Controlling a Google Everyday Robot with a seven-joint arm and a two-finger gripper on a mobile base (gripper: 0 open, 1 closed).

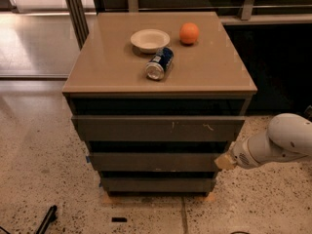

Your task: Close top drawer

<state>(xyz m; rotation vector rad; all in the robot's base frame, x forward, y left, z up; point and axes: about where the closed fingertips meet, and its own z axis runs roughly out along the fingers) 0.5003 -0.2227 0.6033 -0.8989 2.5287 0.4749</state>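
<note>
The top drawer (156, 128) is the uppermost grey-brown front of the cabinet, with small pale scratches right of centre. A dark gap shows between it and the tan cabinet top (107, 67). Its inside is hidden from here. My gripper (224, 161) is the tan tip of the white arm (278, 144), which comes in from the right. It sits low at the cabinet's right front corner, level with the middle drawer front (151, 161) and below the top drawer's right end. It holds nothing that I can see.
On the cabinet top stand a white bowl (150, 39) and an orange (189, 33), and a blue can (160, 63) lies on its side. A bottom drawer front (156, 183) sits near the speckled floor. A dark object (48, 217) lies on the floor at the front left.
</note>
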